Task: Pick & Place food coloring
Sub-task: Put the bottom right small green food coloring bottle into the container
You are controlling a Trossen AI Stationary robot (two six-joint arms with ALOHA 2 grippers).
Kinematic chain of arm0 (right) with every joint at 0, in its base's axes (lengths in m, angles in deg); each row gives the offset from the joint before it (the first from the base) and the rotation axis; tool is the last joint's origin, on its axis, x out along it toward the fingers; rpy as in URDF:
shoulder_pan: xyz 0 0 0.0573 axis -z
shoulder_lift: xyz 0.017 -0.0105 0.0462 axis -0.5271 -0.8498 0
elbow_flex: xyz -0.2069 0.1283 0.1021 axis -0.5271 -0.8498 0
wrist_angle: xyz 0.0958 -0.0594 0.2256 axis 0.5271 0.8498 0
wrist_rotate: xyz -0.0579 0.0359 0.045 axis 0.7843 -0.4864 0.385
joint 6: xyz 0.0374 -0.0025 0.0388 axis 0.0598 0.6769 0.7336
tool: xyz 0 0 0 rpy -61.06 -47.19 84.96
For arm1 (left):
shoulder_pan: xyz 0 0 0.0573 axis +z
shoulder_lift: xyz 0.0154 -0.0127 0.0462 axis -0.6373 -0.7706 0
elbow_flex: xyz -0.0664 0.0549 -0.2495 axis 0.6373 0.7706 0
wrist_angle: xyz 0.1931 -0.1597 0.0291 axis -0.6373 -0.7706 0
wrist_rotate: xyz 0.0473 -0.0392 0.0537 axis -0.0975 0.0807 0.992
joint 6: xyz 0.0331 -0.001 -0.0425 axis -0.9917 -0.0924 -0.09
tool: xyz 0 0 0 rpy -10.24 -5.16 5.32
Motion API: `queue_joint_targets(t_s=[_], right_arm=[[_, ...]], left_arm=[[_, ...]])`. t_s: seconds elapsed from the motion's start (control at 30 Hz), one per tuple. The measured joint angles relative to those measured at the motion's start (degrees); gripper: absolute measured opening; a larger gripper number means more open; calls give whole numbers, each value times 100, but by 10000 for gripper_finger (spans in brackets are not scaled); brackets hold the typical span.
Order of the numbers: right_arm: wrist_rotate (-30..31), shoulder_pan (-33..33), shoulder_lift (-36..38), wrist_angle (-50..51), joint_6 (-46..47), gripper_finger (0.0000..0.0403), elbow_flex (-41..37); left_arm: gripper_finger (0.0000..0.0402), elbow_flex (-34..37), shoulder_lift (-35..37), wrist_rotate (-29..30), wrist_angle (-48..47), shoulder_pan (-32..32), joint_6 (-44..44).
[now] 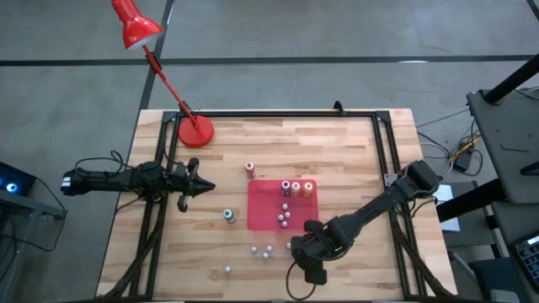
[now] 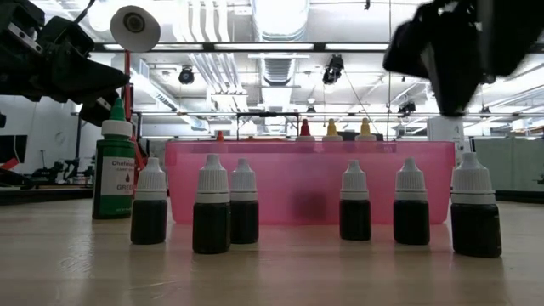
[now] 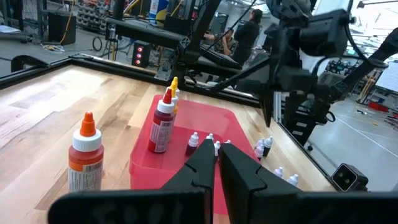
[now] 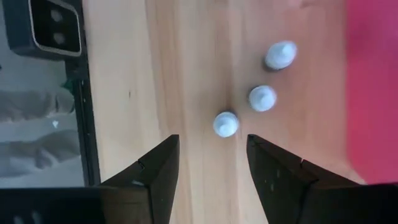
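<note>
The food coloring bottles have coloured bodies. A red-orange one stands on the wood, a green one stands left of the red tray, and three stand at the tray's far end. In the left wrist view the orange-capped one is nearest, and a red one stands in the tray. My left gripper is shut and hovers left of the tray, pointing at it. My right gripper is open and points down above the table at the tray's near edge.
Small white-capped dropper bottles stand on the table near the tray's near edge; four more are in the tray. Three caps lie just ahead of my right fingers. A red desk lamp stands at the far left.
</note>
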Motion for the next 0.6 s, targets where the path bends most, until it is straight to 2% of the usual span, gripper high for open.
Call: queue_joint_targets(t_s=[0.23, 0.6], right_arm=[[-89, -72, -194, -408, -190, 178, 7], [-58, -94, -310, -380, -263, 178, 7]], left_arm=[[0, 1, 0, 1, 0, 0, -1], [0, 2, -1, 4, -2, 2, -2]])
